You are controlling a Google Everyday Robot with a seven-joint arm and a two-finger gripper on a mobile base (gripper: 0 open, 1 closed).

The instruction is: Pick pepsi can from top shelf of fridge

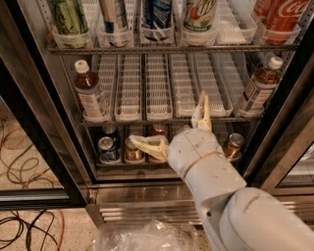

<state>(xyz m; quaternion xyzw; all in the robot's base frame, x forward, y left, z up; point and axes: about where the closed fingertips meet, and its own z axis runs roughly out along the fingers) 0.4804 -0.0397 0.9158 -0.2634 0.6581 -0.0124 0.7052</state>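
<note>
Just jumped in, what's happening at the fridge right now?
The robot's white arm reaches into the open glass-door fridge. Its two-finger gripper sits low, in front of the bottom-shelf cans, fingers spread wide, holding nothing. The dark blue pepsi can stands upright on the top wire shelf, well above the gripper, untouched.
</note>
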